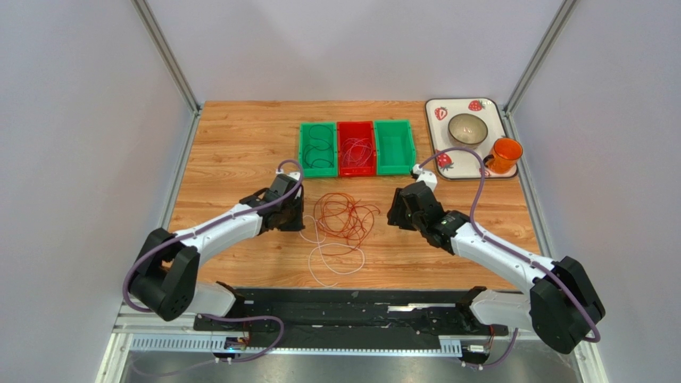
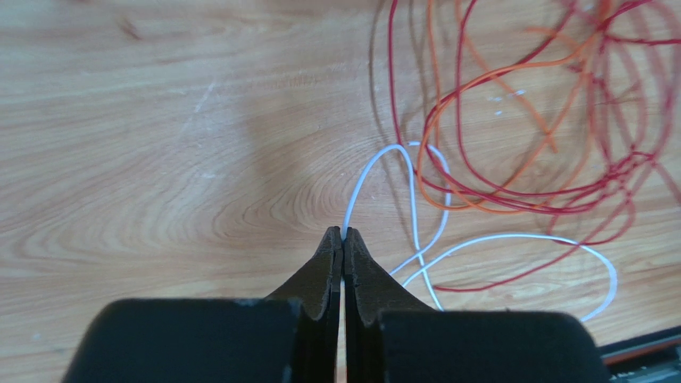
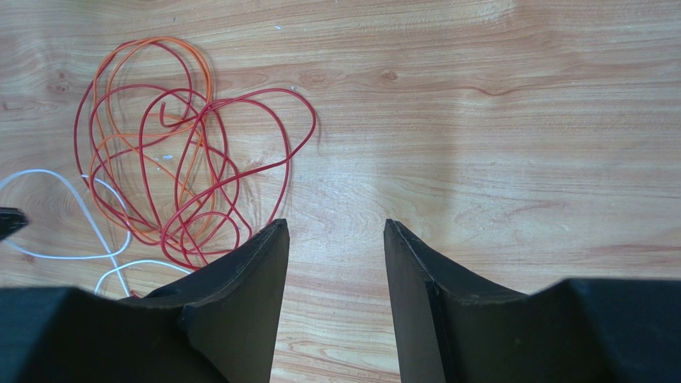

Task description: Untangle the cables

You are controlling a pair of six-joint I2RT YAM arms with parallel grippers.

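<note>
Cables [image 1: 345, 217] sprawl on the table [image 1: 240, 144] between the two grippers. The left gripper [image 2: 343, 233] is closed, its tips pinching the white cable [image 2: 376, 167]. This cable runs ahead from the tips and loops off to their right, toward the red and orange tangle [image 2: 519, 120]. The right gripper [image 3: 336, 225] stands open with only bare wood between its fingers [image 3: 256, 271]; the tangle lies ahead and to their left.

Wooden table [image 1: 240, 144] bears cables [image 1: 344, 217], bins [image 1: 394, 150], a tray [image 1: 495, 120].

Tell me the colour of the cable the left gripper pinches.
White; the cable shows best in the left wrist view, in the left gripper.
</note>
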